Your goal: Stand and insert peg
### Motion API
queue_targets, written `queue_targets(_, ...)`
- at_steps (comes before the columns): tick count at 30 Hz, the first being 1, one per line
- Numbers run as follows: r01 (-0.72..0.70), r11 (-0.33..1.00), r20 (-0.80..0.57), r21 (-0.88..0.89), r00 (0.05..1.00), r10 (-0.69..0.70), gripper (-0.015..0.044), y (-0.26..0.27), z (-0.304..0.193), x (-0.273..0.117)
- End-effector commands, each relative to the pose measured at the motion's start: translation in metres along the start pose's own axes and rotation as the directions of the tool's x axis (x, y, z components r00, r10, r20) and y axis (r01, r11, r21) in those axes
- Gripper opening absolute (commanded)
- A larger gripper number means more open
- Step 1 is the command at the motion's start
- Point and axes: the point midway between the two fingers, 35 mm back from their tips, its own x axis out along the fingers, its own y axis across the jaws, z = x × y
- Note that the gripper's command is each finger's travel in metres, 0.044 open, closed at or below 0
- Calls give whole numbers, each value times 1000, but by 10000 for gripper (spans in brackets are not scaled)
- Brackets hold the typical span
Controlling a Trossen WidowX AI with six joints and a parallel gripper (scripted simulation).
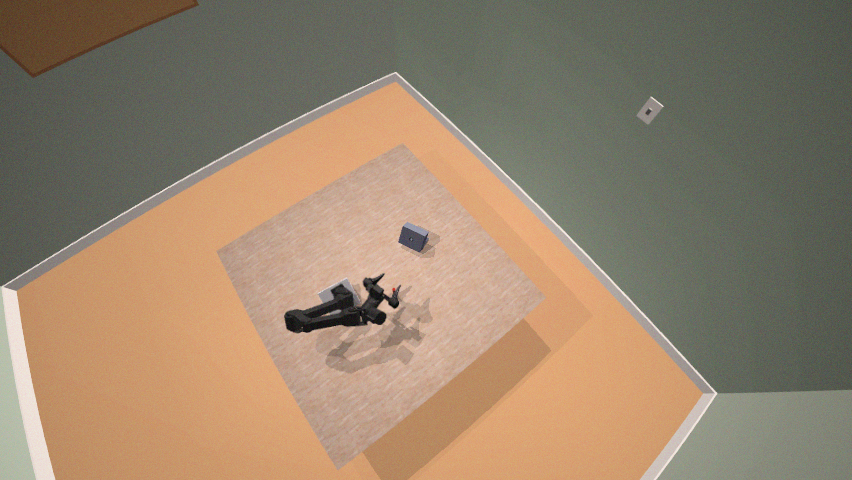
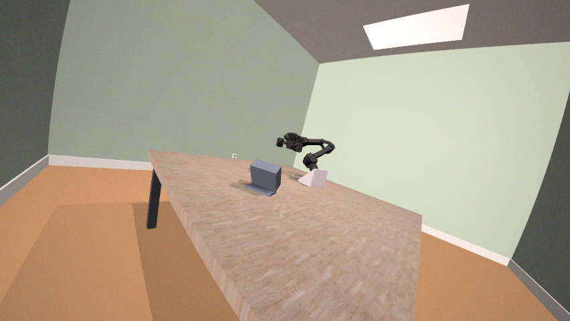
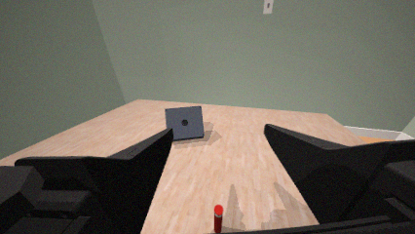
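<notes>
The red peg stands upright on the table, its white band near the top. Its lower end is cut off at the bottom of the wrist view, and it does not show in the exterior view. My gripper is wide open and empty, raised above the table, with the peg below it. The blue-grey sloped panel stands farther out, left of centre in the wrist view. Its dark round hole faces the arm and is empty.
The wooden table carries the arm and the panel. A pale wedge-shaped block is at the arm's base. The arm's shadow falls across the table beside the peg.
</notes>
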Motion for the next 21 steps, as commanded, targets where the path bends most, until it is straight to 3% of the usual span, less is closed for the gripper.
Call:
queue_targets(1,-23,997,-57,69,998,27,440,0,-4,2)
queue_targets(11,-85,958,-288,274,943,166,440,7,-27,13)
queue_targets(21,-70,913,-526,402,798,293,440,15,-49,19)
